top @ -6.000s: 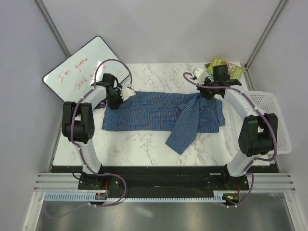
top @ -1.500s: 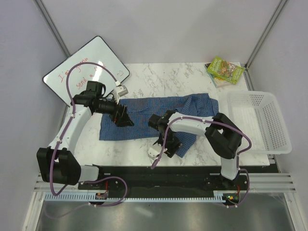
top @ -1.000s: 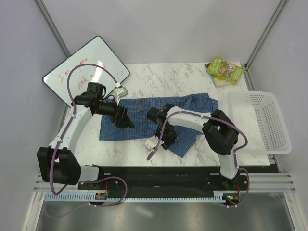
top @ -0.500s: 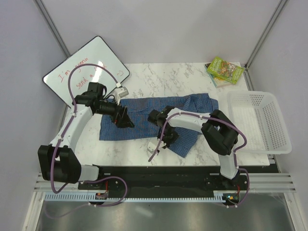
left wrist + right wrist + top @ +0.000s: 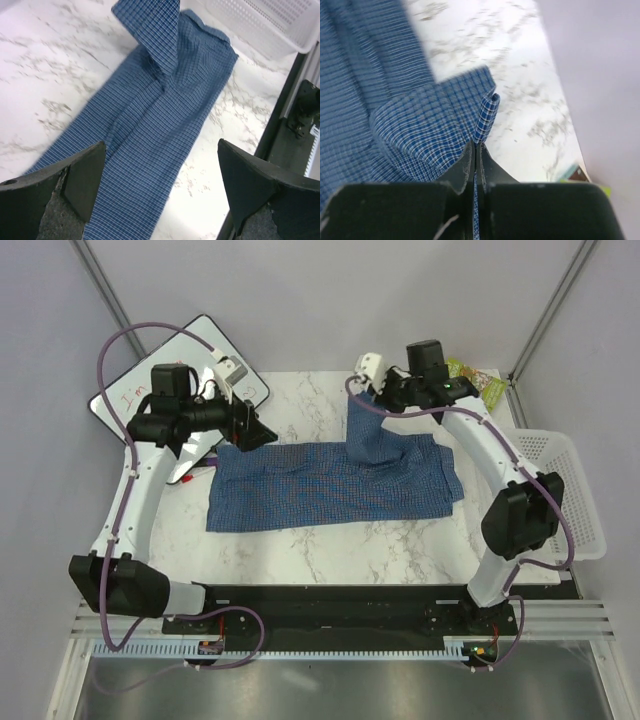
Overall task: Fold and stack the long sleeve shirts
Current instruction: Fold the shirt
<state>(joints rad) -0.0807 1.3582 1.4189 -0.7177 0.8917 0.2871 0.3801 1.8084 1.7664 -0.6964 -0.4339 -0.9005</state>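
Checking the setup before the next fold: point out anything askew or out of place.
One sleeve of the blue shirt is held up off the table toward the far side, pinched in the right tool. The whiteboard lies skewed past the table's far-left corner, and the basket overhangs the right edge.

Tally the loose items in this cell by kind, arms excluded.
Blue checked shirt: 1
Whiteboard: 1
White mesh basket: 1
Green book, partly hidden: 1
Total: 4
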